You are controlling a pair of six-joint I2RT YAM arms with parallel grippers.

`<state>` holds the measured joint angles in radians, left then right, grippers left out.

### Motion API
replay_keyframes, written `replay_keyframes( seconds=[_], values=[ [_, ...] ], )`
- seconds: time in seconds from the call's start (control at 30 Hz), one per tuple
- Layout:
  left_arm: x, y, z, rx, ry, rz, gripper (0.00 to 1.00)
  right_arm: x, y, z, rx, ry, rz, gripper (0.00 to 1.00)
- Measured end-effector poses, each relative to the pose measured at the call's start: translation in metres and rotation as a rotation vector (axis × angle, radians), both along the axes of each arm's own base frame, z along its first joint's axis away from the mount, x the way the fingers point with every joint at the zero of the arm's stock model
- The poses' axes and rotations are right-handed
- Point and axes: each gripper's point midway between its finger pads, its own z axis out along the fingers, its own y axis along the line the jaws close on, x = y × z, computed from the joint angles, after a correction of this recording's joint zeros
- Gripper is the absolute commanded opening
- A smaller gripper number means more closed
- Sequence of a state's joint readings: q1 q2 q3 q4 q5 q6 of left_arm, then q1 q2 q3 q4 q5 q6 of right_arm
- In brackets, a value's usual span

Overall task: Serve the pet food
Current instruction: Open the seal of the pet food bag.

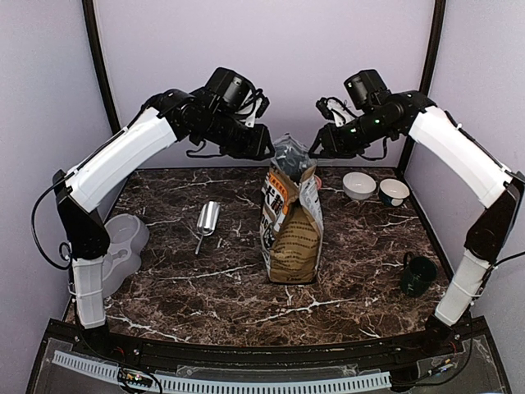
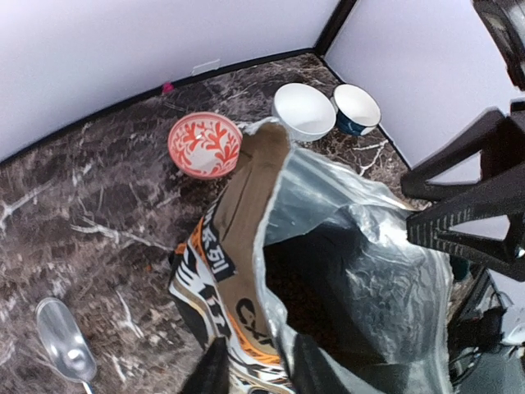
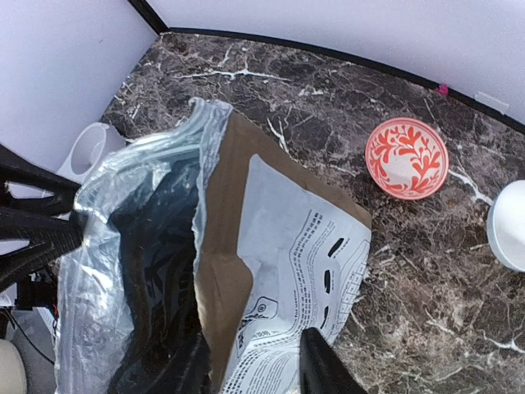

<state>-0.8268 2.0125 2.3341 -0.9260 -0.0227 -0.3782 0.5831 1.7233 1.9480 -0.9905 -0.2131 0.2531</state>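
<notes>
The printed dog-food bag (image 1: 291, 222) stands upright mid-table with its top torn open. Both grippers hover at its mouth. My left gripper (image 1: 264, 150) is at the left rim; in its wrist view its fingers (image 2: 215, 371) straddle the bag's wall (image 2: 246, 213) with a gap on either side, open. My right gripper (image 1: 317, 149) is at the right rim; its fingers (image 3: 324, 368) stand well apart, one inside and one outside the bag's white printed panel (image 3: 295, 238), open. The silver-lined inside (image 2: 328, 287) is dark, and I cannot make out the pet food.
A metal scoop (image 1: 207, 220) lies left of the bag. The grey double bowl (image 1: 123, 246) sits at the left table edge. Behind the bag is a red patterned bowl (image 2: 205, 144); a white bowl (image 1: 359, 185) and a blue-rimmed bowl (image 1: 394, 191) stand back right. A dark mug (image 1: 418, 275) is near right.
</notes>
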Motion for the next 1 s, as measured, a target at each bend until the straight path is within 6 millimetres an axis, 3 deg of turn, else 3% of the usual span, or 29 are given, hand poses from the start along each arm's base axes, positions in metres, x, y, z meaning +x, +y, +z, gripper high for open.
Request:
replay_keyframes(
  seconds=[0.17,0.47,0.63,0.77,0.87,1.0],
  values=[
    [0.001,-0.003,0.005,-0.028,-0.006,-0.01,0.47,0.004,0.002,0.009,0.025,-0.026,0.004,0.53],
    [-0.002,-0.012,0.01,-0.066,-0.002,-0.038,0.49,0.015,0.012,0.019,0.032,-0.062,0.025,0.54],
    [-0.002,-0.022,0.002,-0.07,0.008,-0.057,0.47,0.025,0.024,0.011,-0.002,-0.069,0.039,0.51],
    [0.001,-0.029,-0.013,-0.052,0.03,-0.064,0.43,0.03,0.031,-0.005,-0.057,-0.06,0.04,0.42],
    [0.003,-0.033,-0.026,-0.034,0.047,-0.07,0.33,0.031,0.032,-0.011,-0.084,-0.057,0.039,0.27],
    [0.005,-0.038,-0.035,-0.024,0.053,-0.074,0.01,0.032,0.03,-0.012,-0.106,-0.069,0.034,0.03]
  ],
)
